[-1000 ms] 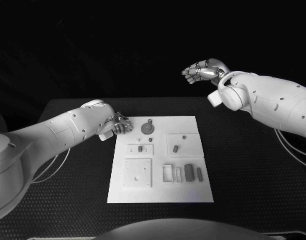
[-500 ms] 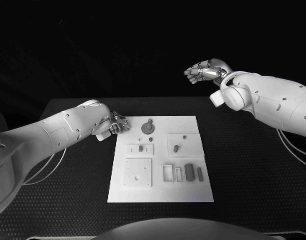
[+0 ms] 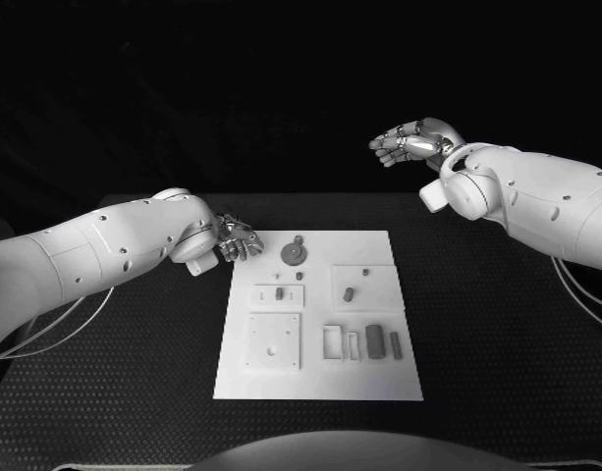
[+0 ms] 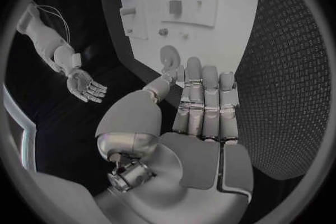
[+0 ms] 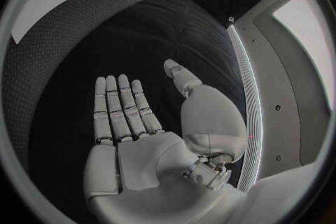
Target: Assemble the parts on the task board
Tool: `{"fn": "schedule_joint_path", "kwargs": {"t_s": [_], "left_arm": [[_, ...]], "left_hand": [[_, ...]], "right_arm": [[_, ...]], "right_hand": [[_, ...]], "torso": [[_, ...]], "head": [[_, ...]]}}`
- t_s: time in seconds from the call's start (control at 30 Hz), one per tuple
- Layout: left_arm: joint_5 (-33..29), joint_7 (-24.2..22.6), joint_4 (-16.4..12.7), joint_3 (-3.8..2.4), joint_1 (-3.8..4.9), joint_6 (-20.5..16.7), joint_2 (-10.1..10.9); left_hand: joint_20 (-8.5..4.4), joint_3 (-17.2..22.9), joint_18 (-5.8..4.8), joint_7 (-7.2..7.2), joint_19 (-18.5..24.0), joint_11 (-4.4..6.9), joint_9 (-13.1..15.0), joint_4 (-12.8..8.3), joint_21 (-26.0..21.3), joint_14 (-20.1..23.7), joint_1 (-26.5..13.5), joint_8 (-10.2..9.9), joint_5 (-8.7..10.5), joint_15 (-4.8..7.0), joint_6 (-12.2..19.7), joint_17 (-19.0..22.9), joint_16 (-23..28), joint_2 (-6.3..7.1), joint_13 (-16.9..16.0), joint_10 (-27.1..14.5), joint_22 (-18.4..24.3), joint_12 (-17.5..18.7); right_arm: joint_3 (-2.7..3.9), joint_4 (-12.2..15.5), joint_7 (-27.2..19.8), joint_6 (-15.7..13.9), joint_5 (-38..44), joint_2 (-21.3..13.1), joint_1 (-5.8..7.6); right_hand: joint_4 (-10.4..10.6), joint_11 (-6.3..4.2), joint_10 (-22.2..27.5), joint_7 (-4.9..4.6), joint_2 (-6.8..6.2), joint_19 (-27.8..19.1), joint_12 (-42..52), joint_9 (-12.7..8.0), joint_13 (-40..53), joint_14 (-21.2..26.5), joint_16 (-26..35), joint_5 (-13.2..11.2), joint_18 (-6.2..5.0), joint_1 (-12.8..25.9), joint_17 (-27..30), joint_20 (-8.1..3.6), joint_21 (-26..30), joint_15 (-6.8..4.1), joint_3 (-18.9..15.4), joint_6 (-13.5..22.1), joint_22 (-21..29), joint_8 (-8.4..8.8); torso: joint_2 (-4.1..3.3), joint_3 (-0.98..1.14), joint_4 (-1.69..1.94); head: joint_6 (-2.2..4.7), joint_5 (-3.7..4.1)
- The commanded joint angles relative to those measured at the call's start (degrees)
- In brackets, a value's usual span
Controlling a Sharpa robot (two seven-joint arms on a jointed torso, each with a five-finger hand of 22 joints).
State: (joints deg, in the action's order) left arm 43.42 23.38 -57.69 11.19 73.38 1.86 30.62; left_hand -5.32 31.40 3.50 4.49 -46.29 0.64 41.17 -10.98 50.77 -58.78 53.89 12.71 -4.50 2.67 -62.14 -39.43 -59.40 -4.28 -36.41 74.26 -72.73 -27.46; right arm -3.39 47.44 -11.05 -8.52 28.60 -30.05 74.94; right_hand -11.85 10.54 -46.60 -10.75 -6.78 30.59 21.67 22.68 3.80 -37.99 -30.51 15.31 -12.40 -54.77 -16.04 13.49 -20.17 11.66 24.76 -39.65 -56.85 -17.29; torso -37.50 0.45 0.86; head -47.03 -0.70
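Observation:
The white task board (image 3: 318, 368) lies in the middle of the black table, also seen in the left wrist view (image 4: 231, 28). On it are a round grey part (image 3: 293, 253) near the far end, small grey parts (image 3: 346, 293) in raised white holders, and several upright parts (image 3: 374, 340) on the right. My left hand (image 3: 234, 240) hovers just beyond the board's far left corner, fingers curled, holding a small part between thumb and index finger. My right hand (image 3: 411, 142) is raised high beyond the table's far edge, flat and empty (image 5: 126, 117).
The black mesh table (image 3: 513, 324) extends on both sides of the board. A white cable (image 3: 591, 309) hangs beside my right arm, and another cable (image 3: 67, 334) lies by my left arm.
My right hand has drifted slightly to the right. My left hand stays near the board's far left corner, with its forearm shifted a little.

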Motion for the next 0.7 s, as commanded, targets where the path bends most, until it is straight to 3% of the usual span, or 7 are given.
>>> {"fn": "schedule_joint_path", "kwargs": {"t_s": [0.03,0.37,0.43,0.53,0.6,0.7], "left_arm": [[1.9,2.3,-2.9,0.0,0.32,-0.4,1.0],[7.1,4.4,-9.3,0.63,0.29,-1.6,3.6],[9.0,4.1,-10.0,0.92,0.22,-1.5,3.8],[9.0,4.4,-11.3,2.13,0.22,-1.7,4.1],[9.1,4.7,-11.9,2.45,0.22,-1.6,4.1],[9.5,4.9,-12.3,2.46,0.15,-1.3,3.9]], "left_hand": [[-3.0,-0.1,-0.47,0.0,-0.4,0.67,0.0,-0.4,0.4,-0.3,-0.2,0.5,-0.27,0.29,-0.5,-0.2,-0.5,-0.57,-0.2,1.0,-0.2,0.1],[-3.59,-0.2,-0.36,-0.27,-1.3,1.11,-0.1,-0.5,1.3,-1.0,-0.6,0.7,-0.13,0.97,-0.9,-1.2,-2.2,-0.62,-1.5,2.0,-1.2,-0.8],[-4.2,-0.2,-0.32,-0.45,-2.0,1.41,-0.4,-0.9,2.3,-1.3,-0.6,0.7,-0.28,1.78,-1.0,-2.4,-4.3,-0.69,-3.4,2.4,-2.3,-2.8],[-5.2,-0.3,-0.25,-0.85,-3.1,1.95,-0.7,-1.4,4.3,-1.7,-0.5,0.8,-0.51,3.14,-1.2,-4.0,-7.8,-0.77,-6.9,2.1,-3.5,-7.1],[-6.04,-0.4,-0.02,-1.19,-4.3,2.37,-0.8,-1.6,6.5,-2.4,-0.5,0.9,-0.62,4.48,-1.3,-5.3,-10.9,-0.83,-9.6,2.4,-3.6,-11.0],[-7.26,-0.4,0.45,-1.51,-5.7,2.84,-1.0,-1.6,10.2,-3.5,-0.5,0.9,-0.94,6.33,-1.5,-6.5,-14.8,-0.8,-13.2,2.6,-3.6,-16.8]], "right_arm": [[0.02,-0.1,-0.2,0.6,0.0,0.0,-0.01],[0.02,0.0,-0.2,0.6,0.0,-0.1,-0.11],[0.02,0.1,-0.2,0.6,0.0,-0.2,-0.13],[0.02,0.1,-0.2,0.6,0.0,-0.1,-0.15],[0.01,0.2,-0.2,0.6,0.0,-0.1,-0.15],[0.01,0.2,-0.2,0.7,0.0,-0.1,-0.15]], "right_hand": [[0.5,0.0,-0.6,-1.15,-0.19,-0.1,-0.3,-0.1,0.1,0.1,0.2,0.2,0.63,-0.5,0.1,-0.18,0.3,0.17,0.0,0.2,-0.1,-0.26],[0.6,-0.02,-0.6,-1.14,-0.09,-0.1,-0.4,-0.1,0.1,0.1,0.2,0.1,0.64,-0.4,0.1,-0.18,0.4,0.16,0.0,0.2,-0.1,-0.26],[0.6,-0.02,-0.6,-1.14,-0.08,-0.1,-0.4,-0.1,0.1,0.1,0.2,0.1,0.64,-0.4,0.1,-0.18,0.4,0.16,0.0,0.2,-0.1,-0.26],[0.6,-0.02,-0.6,-1.14,-0.08,-0.1,-0.4,-0.1,0.1,0.1,0.2,0.1,0.64,-0.4,0.1,-0.19,0.4,0.16,0.1,0.2,-0.1,-0.26],[0.6,-0.03,-0.6,-1.14,-0.08,-0.1,-0.4,-0.1,0.1,0.1,0.2,0.1,0.64,-0.4,0.1,-0.19,0.4,0.16,0.1,0.2,-0.1,-0.26],[0.6,-0.03,-0.6,-1.14,-0.08,-0.1,-0.4,-0.1,0.1,0.1,0.2,0.1,0.64,-0.4,0.1,-0.19,0.4,0.15,0.1,0.2,-0.1,-0.27]], "torso": [[0.05,-0.04,0.21],[-0.06,-0.05,0.06],[-0.03,-0.04,0.03],[-0.02,0.0,0.08],[-0.02,0.0,0.07],[-0.04,-0.02,0.02]], "head": [[0.02,-0.06],[-0.35,-0.21],[-0.38,-0.33],[-0.43,-0.25],[-0.56,-0.24],[-0.74,-0.19]]}}
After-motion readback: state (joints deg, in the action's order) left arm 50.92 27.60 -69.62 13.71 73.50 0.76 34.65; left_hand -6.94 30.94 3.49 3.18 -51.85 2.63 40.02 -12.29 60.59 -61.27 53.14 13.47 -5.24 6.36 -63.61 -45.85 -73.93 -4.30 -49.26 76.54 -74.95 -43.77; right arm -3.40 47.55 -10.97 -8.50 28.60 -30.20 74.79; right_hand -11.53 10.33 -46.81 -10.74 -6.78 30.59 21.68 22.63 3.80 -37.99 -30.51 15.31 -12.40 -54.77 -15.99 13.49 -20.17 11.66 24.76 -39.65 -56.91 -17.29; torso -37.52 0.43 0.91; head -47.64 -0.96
